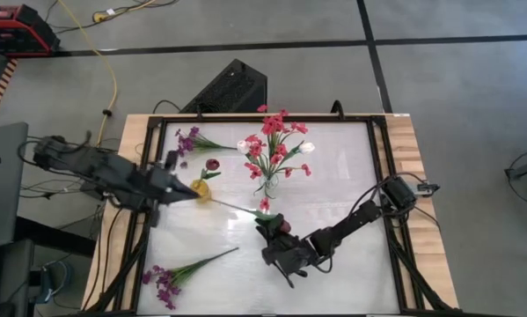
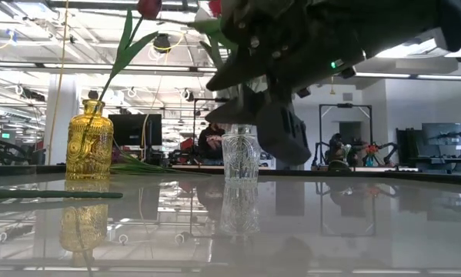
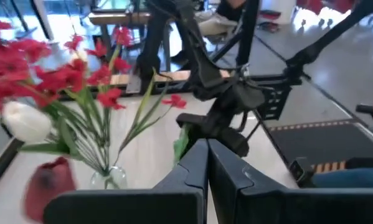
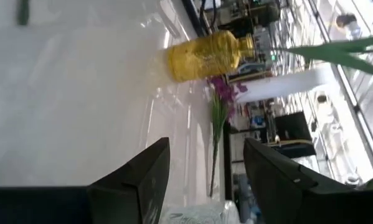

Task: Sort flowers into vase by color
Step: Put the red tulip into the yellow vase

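From above, two vases stand on the white table (image 1: 333, 255): a clear glass vase (image 1: 267, 185) packed with red-pink and white flowers (image 1: 276, 145), and a yellow glass vase (image 1: 200, 187) holding one dark maroon bud (image 1: 212, 164). Two purple sprigs lie flat, one at the far left (image 1: 193, 139), one at the near left (image 1: 171, 277). The left gripper (image 1: 186, 194) hovers over the yellow vase; the right gripper (image 1: 272, 231) is at a leafy stem (image 1: 237, 209).

The low view adds the yellow vase's embossed pattern (image 2: 89, 142).

The left wrist view shows its fingers (image 3: 195, 171) pressed together.

The right wrist view shows its fingers (image 4: 142, 180) spread apart.

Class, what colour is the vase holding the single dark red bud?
Yellow amber, patterned glass vase; clearest in the low view.
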### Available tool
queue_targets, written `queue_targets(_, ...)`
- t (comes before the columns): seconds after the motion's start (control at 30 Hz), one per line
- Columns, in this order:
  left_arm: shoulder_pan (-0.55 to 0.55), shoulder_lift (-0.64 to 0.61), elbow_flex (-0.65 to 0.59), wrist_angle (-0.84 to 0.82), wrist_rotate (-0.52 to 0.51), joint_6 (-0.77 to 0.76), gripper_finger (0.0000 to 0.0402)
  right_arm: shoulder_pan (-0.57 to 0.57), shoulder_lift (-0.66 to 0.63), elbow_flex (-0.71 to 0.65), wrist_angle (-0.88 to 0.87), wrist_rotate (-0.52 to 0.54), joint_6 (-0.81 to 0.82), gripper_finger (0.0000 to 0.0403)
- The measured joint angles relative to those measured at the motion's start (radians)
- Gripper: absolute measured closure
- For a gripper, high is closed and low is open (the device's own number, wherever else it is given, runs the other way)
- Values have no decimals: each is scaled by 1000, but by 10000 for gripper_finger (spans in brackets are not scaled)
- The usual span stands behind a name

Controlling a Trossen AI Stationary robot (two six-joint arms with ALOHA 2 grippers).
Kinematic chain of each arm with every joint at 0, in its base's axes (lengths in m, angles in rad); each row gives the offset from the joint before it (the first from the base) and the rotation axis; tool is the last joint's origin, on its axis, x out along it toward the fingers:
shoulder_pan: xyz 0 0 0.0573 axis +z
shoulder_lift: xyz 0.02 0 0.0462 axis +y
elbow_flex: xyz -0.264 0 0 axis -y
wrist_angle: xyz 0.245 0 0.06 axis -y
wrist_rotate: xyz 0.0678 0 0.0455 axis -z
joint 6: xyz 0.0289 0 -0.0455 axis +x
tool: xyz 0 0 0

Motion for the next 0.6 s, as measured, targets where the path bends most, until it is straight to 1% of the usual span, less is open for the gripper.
queue_targets(0.07, 1, -14, 0, -18, -16, -4, 401, 0, 0, 0, -5, -12, 29, 173)
queue_targets(0.1, 1, -14, 0, -29, -36, -17, 401, 0, 0, 0, -6, -44, 47, 173)
queue_targets(0.13, 2, -11, 0, -42, -61, -31, 401, 1, 0, 0, -6, -103, 66, 173)
queue_targets(0.17, 2, -6, 0, -60, -84, -46, 401, 3, 0, 0, -7, -186, 90, 173)
queue_targets(0.27, 2, 34, -1, -95, -104, -80, 401, -4, -24, 0, -63, -505, 211, 173)
queue_targets(0.3, 2, 50, -1, -101, -96, -83, 401, -14, -37, 1, -85, -597, 271, 173)
queue_targets(0.4, 2, 109, -1, -97, -36, -89, 402, -71, -71, 3, -226, -812, 455, 173)
queue_targets(0.47, 1, 153, -1, -88, 4, -90, 401, -113, -69, 2, -273, -941, 549, 173)
queue_targets(0.57, 1, 219, -1, -78, 66, -94, 401, -152, -66, 0, -303, -1069, 657, 173)
queue_targets(0.6, 1, 242, -1, -79, 89, -99, 401, -156, -68, 2, -312, -1089, 679, 173)
